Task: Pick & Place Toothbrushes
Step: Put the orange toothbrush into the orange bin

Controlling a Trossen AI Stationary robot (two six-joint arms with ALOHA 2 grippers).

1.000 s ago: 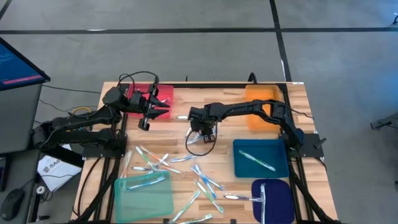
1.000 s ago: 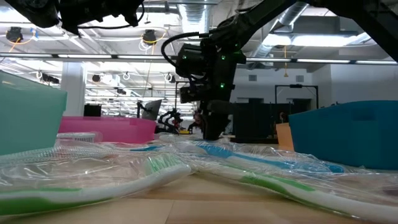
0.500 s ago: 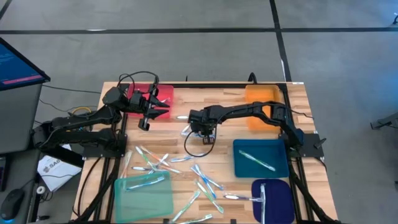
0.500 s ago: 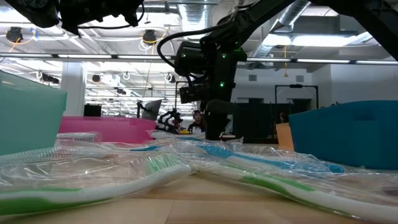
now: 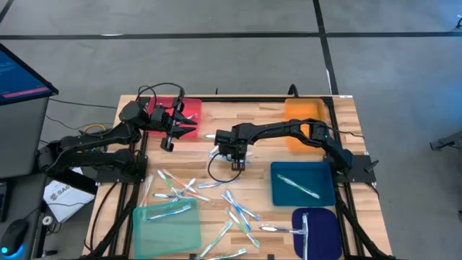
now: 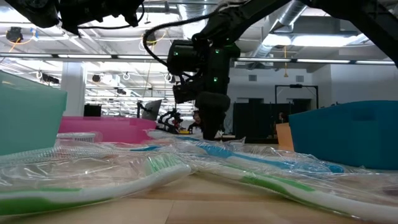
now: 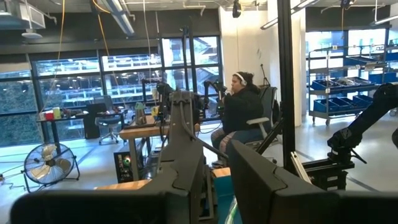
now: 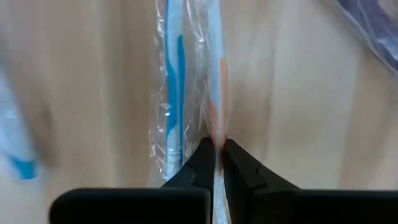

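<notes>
Your wooden table (image 5: 253, 115) carries coloured trays, with loose toothbrushes (image 5: 238, 213) scattered along its near half. Your left gripper (image 5: 186, 124) hovers, slightly parted, over the pink tray (image 5: 189, 108). Your right gripper (image 8: 217, 155), mid-table, pinches a wrapped toothbrush (image 8: 177, 93).

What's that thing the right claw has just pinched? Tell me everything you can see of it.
It is a toothbrush sealed in a clear, crinkly plastic wrapper. The part that shows looks orange. It is just being lifted off the wooden table, lengthwise beside a second wrapped toothbrush with a blue handle. The right gripper has its two dark fingers shut on it, pinching the wrapper and handle from both sides. From above, it sits near the table's middle, under the gripper, so little of it shows there.
</notes>
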